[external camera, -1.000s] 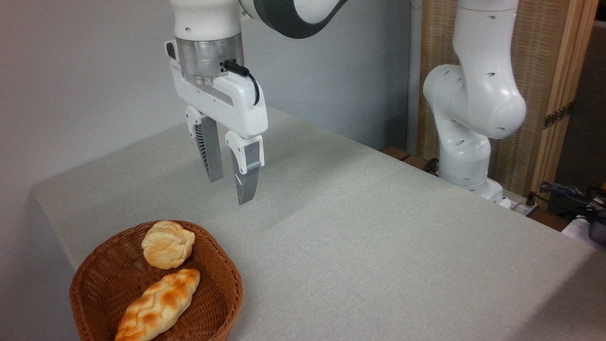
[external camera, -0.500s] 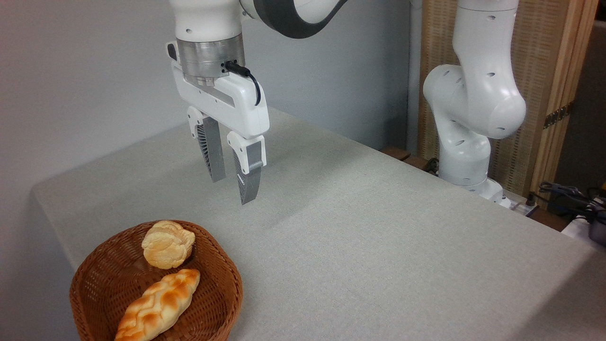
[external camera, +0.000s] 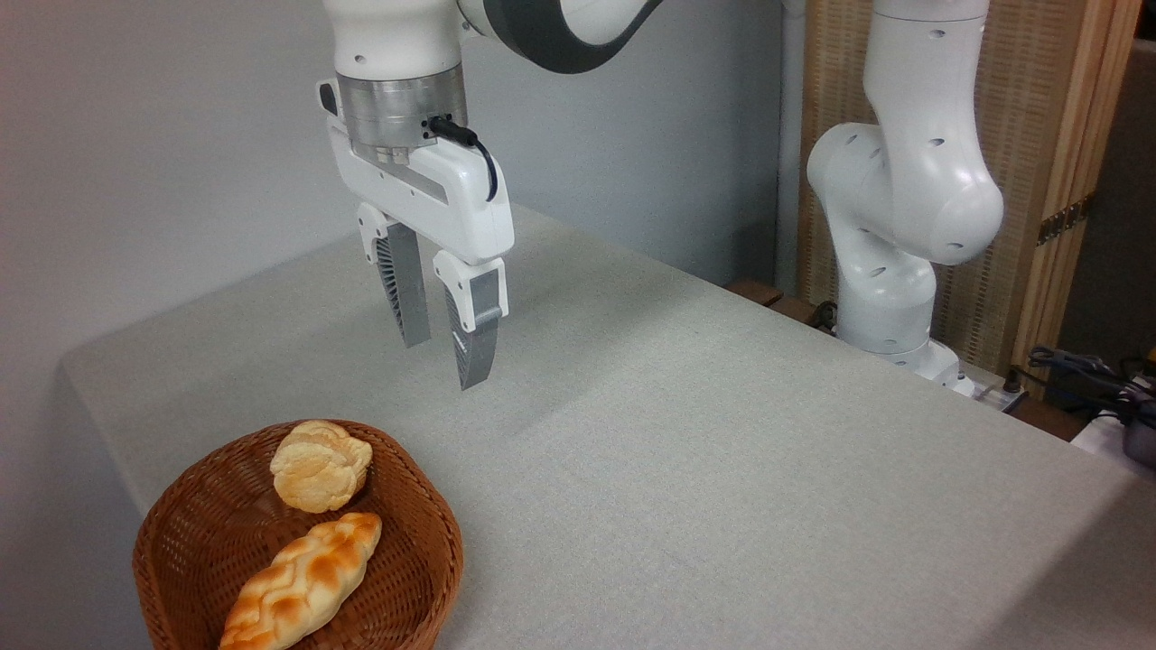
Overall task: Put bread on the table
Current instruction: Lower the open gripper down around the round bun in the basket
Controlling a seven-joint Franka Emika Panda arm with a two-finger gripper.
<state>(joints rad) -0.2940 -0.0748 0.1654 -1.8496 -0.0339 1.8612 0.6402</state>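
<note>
The bread (external camera: 320, 466), a small lumpy pale-golden bun, lies at the back of a brown wicker basket (external camera: 411, 578) at the lower left. The basket stands on the table (external camera: 722, 451), which is covered in light grey speckled cloth. My gripper (external camera: 442, 363) hangs in the air above the table, up and to the right of the bread and apart from it. Its two grey ribbed fingers point down, stand open and hold nothing.
A long braided orange-brown loaf (external camera: 301, 580) lies in the front of the basket. The arm's white base (external camera: 890, 262) rises at the table's far right edge. Behind it are a wooden screen (external camera: 1039, 162) and cables (external camera: 1093, 375). A grey wall backs the table.
The gripper has hardly moved over the last second. Its fingers stay equally open. The bread and the loaf have not moved.
</note>
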